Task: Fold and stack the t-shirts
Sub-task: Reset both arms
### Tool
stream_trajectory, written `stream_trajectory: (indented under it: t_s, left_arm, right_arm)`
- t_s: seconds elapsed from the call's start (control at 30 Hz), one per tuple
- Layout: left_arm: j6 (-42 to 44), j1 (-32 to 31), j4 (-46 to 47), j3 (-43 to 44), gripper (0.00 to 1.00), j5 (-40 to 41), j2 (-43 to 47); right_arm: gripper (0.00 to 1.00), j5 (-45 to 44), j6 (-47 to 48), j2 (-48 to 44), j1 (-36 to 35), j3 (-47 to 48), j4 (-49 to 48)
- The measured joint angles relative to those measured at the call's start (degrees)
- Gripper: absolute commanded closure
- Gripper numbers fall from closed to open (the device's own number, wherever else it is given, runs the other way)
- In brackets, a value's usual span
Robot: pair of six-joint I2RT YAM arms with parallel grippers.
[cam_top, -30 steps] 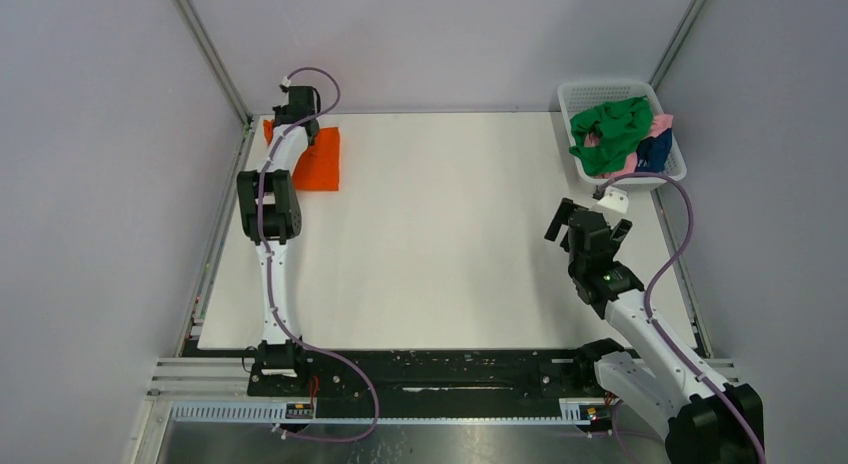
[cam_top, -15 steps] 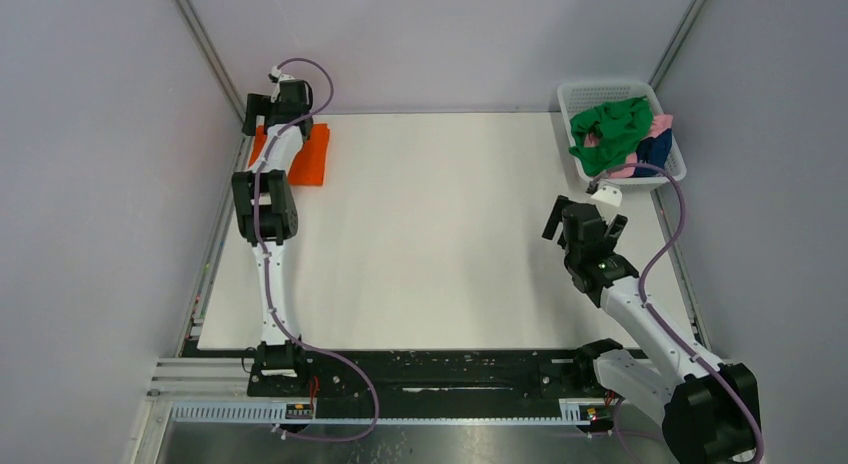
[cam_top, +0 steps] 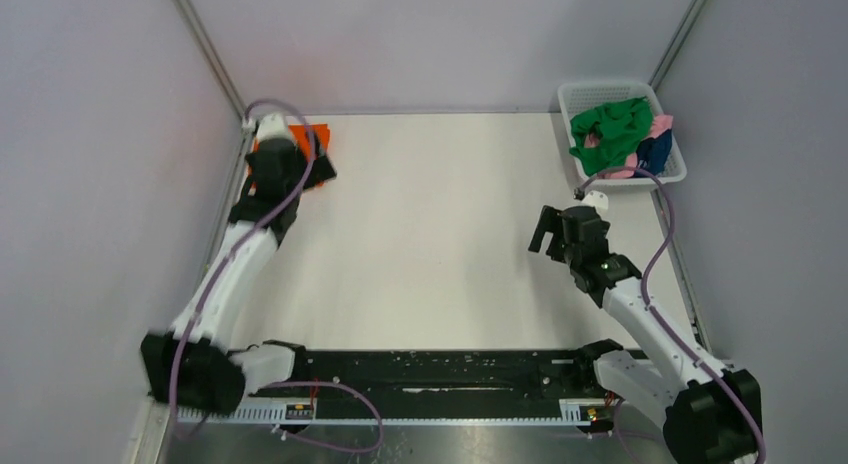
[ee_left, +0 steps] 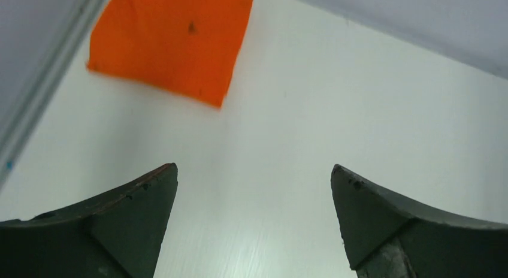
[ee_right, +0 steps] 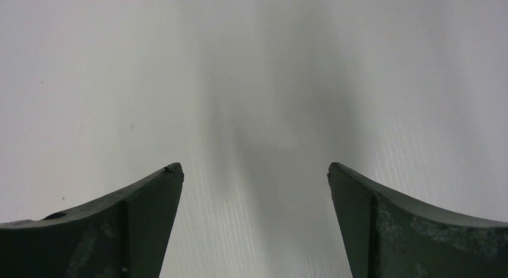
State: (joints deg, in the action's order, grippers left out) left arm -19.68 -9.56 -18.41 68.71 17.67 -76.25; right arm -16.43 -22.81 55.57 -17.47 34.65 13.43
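Since a second ago the left arm has swung back from the far-left corner and let go of the orange t-shirt [ee_left: 171, 44]. That shirt now lies folded into a flat rectangle on the white surface [cam_top: 440, 234], close to its far left edge. The left pincer [ee_left: 254, 170] hangs over bare surface just short of the shirt, jaws spread wide and holding nothing. The right pincer [ee_right: 254, 167] has drifted a little to the left. It too stands wide apart and empty, above the right side of the surface. At the far right corner the white mesh basket [cam_top: 600, 89] holds a crumpled green t-shirt [cam_top: 610, 134] on top, with a pink t-shirt [cam_top: 625, 169] and a navy t-shirt [cam_top: 655, 149] bunched beneath it.
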Motion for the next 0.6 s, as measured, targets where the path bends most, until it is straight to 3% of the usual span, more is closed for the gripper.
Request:
stream_trajectory:
  t_s: [0.17, 0.27, 0.6]
  left_arm:
    - [-5.60, -0.63, 2.05, -29.62, 0.01, -6.32, 28.74]
    - [-7.61, -0.85, 0.83, -38.45, 0.01, -8.70, 36.37]
    - [-9.42, -0.85, 1.49, -41.29, 0.01, -11.91, 39.41]
  right_arm:
    - [0.01, 1.01, -1.51, -5.68, 0.00, -1.92, 2.03]
    - [0.01, 0.90, -2.25, -9.29, 0.00, -3.34, 0.98]
    - [0.00, 0.94, -3.17, -14.16, 0.00, -10.32, -0.50]
